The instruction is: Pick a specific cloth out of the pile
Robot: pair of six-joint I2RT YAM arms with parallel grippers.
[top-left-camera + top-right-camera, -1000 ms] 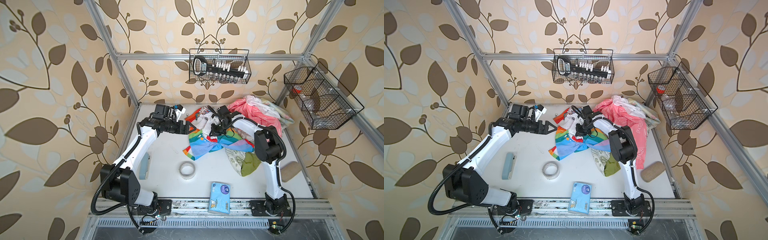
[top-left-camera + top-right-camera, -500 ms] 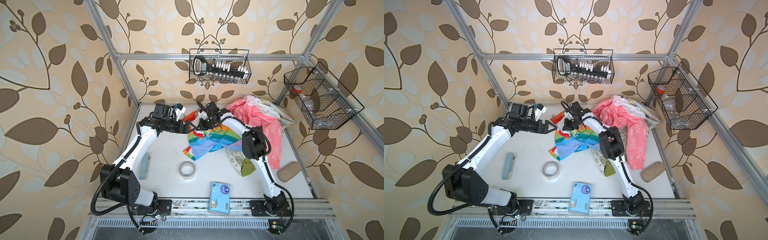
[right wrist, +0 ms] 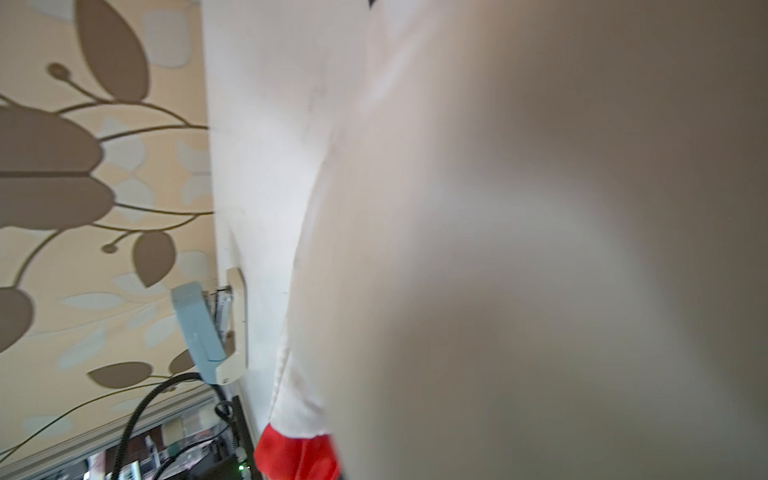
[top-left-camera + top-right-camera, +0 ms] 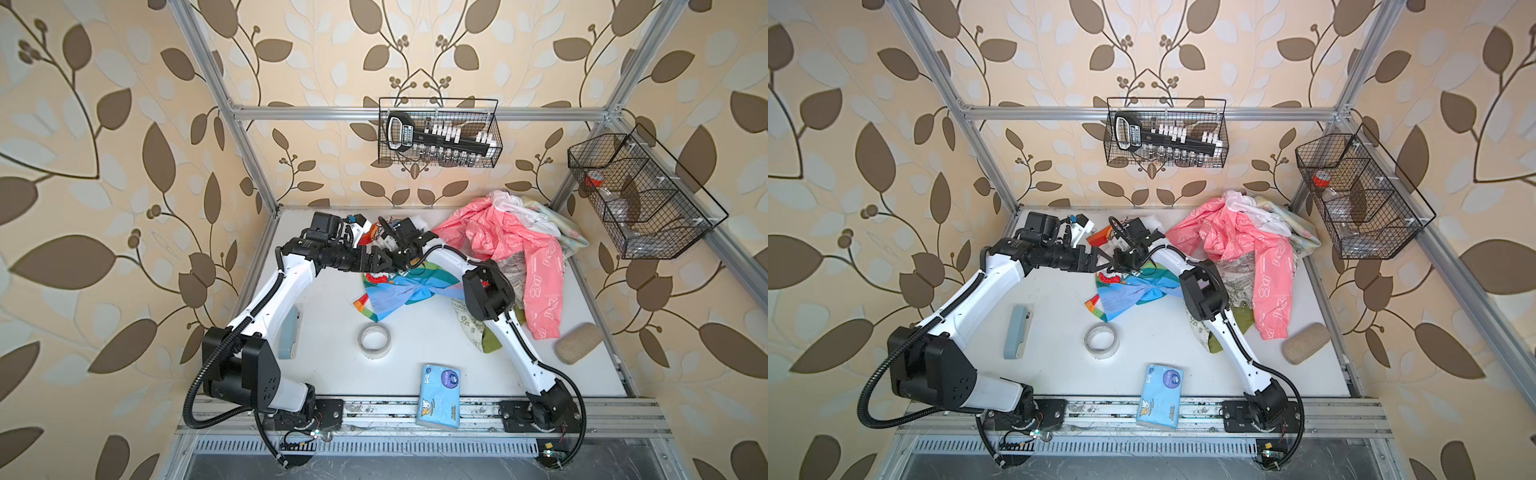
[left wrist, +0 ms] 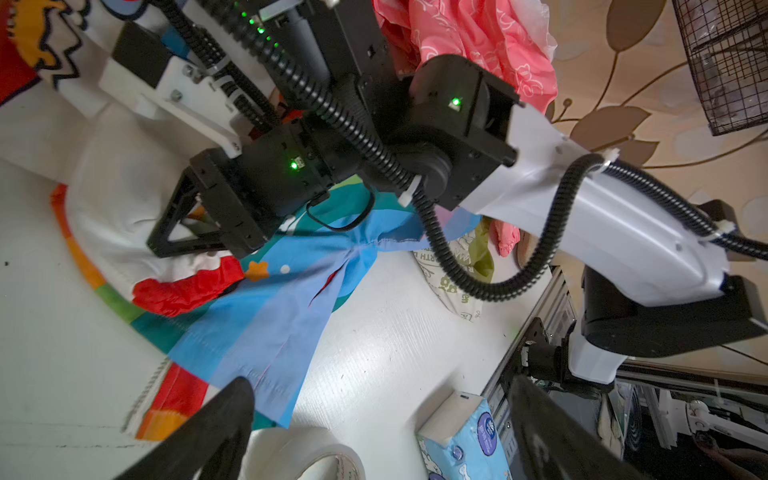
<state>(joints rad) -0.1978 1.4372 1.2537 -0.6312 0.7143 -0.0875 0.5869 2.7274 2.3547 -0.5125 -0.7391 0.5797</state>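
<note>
The cloth [image 4: 405,289] [image 4: 1133,291], rainbow-striped with white panels and red trim, lies bunched at the middle back of the table. My right gripper [image 5: 166,235] is shut on its white part beside the red trim [image 5: 187,286]. In the right wrist view the white fabric [image 3: 519,249] fills the middle and right of the picture and hides the jaws. My left gripper [image 4: 384,261] [image 5: 382,436] hovers open high above the cloth's left end, well above the right gripper. The pile [image 4: 511,245] [image 4: 1246,241], topped by a pink printed garment, sits at the back right.
A tape roll [image 4: 374,338] and a blue tissue pack [image 4: 440,395] lie in front of the cloth. A blue stapler [image 4: 1017,330] lies at the left, a tan stone-like lump [image 4: 577,343] at the right. Wire baskets [image 4: 438,133] [image 4: 640,199] hang on the walls.
My right gripper has moved left from beside the pile, dragging the cloth with it. The cloth is more bunched. The left arm has barely moved.
</note>
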